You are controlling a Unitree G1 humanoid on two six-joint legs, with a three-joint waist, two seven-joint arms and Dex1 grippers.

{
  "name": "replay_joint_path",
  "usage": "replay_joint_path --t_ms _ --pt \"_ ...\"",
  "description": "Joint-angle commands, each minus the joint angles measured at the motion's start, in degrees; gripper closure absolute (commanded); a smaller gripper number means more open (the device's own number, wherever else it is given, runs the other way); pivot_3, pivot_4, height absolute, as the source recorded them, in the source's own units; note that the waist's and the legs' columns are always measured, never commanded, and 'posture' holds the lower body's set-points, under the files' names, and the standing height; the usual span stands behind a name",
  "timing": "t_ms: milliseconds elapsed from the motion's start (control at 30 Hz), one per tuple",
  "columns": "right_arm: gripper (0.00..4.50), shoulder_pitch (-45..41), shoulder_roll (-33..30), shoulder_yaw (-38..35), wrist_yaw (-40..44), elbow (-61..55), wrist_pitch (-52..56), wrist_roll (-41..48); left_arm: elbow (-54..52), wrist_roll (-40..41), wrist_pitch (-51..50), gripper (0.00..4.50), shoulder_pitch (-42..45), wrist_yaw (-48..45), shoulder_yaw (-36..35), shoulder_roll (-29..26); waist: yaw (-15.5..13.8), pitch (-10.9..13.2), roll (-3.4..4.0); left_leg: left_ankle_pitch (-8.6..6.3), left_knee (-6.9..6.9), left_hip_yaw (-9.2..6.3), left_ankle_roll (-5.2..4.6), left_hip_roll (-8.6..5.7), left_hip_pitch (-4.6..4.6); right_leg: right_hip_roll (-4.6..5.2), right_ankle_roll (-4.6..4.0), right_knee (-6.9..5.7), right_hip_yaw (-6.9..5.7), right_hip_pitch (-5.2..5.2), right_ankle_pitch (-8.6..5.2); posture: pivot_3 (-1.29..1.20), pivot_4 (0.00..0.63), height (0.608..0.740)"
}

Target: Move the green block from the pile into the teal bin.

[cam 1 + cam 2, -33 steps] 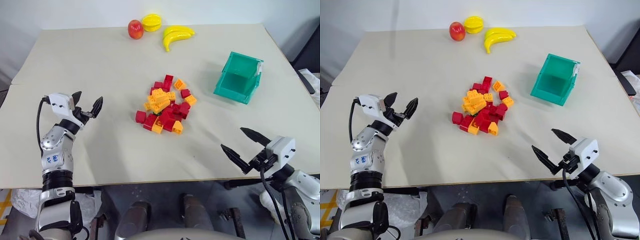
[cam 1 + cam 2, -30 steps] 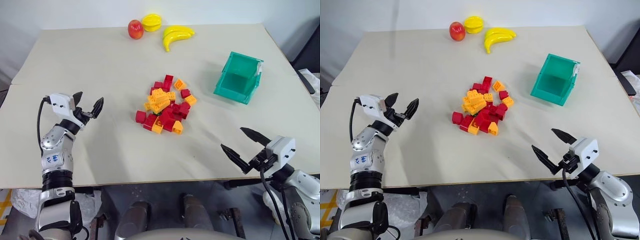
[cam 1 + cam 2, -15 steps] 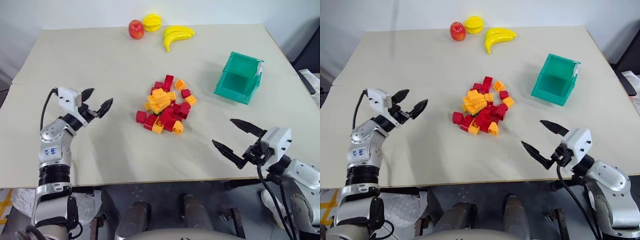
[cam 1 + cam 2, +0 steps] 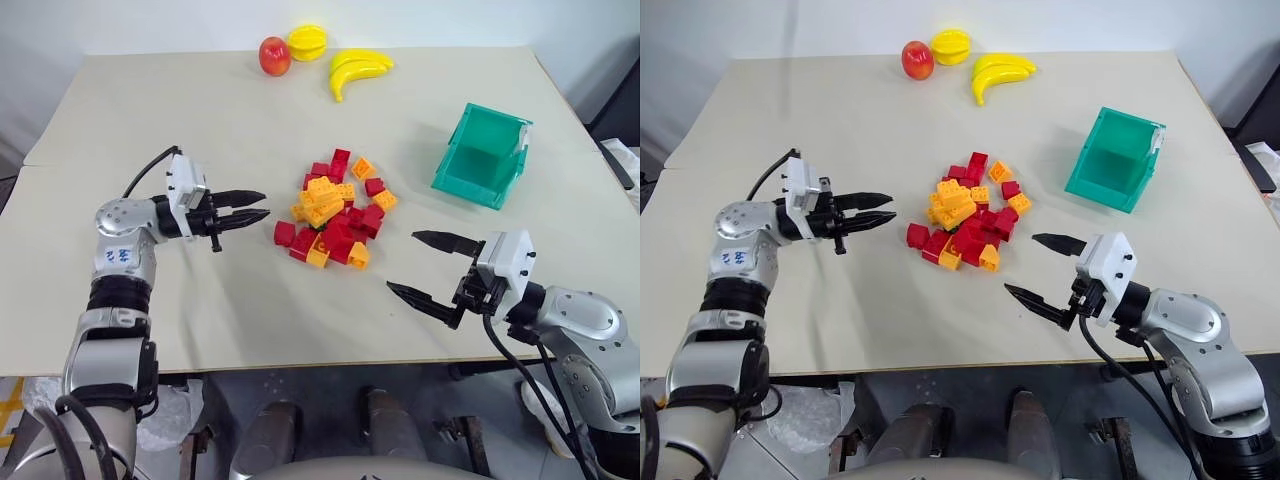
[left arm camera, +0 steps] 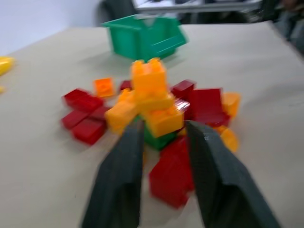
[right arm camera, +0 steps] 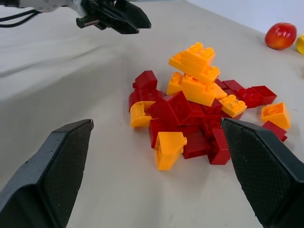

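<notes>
the left tool (image 4: pixel 258 205) sits level above the matte beige table (image 4: pixel 200 120), its two tapered black fingers narrowed to a slim gap and pointing toward the pile (image 4: pixel 335 208), holding nothing. its white housing and silver forearm trail a thin black cable.

the pile is a loose heap of glossy studded plastic bricks, red, orange and yellow, some stacked, some tipped on edge, one orange wedge with an arched cutout at the near side. in the left wrist view the green block (image 5: pixel 159 140) shows as a small bright green face low in the heap, under a yellow-orange brick and flanked by red ones, directly beyond the gap between the rubbery, textured fingers.

at the far edge of the table lie smooth toy fruits: a red apple (image 4: pixel 272 56), a ridged yellow starfruit (image 4: pixel 307 42) and a curved yellow banana bunch (image 4: pixel 358 70).

the right tool (image 4: pixel 428 265) hovers near the front edge of the table, just right of the pile, its pointed black fingers spread wide and empty; their inner faces carry a fine dimpled grip pattern.

the teal bin (image 4: pixel 483 155) stands further right, well apart from the pile, a hard plastic box with sloped walls and a lower lip.
</notes>
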State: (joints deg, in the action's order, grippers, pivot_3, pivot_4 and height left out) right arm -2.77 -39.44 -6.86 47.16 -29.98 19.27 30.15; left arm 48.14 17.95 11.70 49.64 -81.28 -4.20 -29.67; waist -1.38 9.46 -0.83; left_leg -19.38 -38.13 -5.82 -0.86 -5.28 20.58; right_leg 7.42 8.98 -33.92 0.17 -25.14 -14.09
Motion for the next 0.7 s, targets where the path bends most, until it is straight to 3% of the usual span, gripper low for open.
replay_joint_path --t_ms 33,267,400,700 --pt "0.0 -0.16 -0.74 -0.52 0.47 -0.7 -0.72 -0.6 4.94 -2.16 3.05 4.44 4.13 -2.52 1.33 1.01 0.0 0.0 0.0 -0.01 0.0 0.01 -0.02 -0.01 0.01 0.0 0.02 0.02 0.0 0.0 0.01 0.0 0.15 0.74" --pt "0.0 2.5 -0.09 -1.83 -2.53 -2.8 0.55 -1.01 20.82 -11.91 5.74 4.48 12.67 19.3 3.32 6.19 -0.12 0.04 -0.07 -0.03 -0.03 0.03 -0.06 -0.1 0.07 -0.02 0.06 0.06 0.0 -0.01 0.03 0.0 0.15 0.74" --pt "0.0 2.94 0.02 -1.72 -3.34 -3.15 0.55 -1.21 23.38 -12.86 6.67 4.48 14.15 22.79 2.38 10.02 -0.08 0.05 -0.09 -0.05 -0.06 0.06 -0.09 -0.09 0.1 0.0 0.11 0.08 0.03 -0.04 0.06 0.0 0.15 0.74" --pt "0.0 3.36 -0.15 -2.59 -5.03 -3.74 0.39 -1.21 19.71 -11.83 7.35 4.48 11.51 4.91 3.86 16.94 0.08 0.05 -0.08 -0.06 -0.4 0.08 -0.11 -0.15 0.54 -0.02 0.18 0.02 0.01 -0.33 0.11 0.0 0.15 0.74"
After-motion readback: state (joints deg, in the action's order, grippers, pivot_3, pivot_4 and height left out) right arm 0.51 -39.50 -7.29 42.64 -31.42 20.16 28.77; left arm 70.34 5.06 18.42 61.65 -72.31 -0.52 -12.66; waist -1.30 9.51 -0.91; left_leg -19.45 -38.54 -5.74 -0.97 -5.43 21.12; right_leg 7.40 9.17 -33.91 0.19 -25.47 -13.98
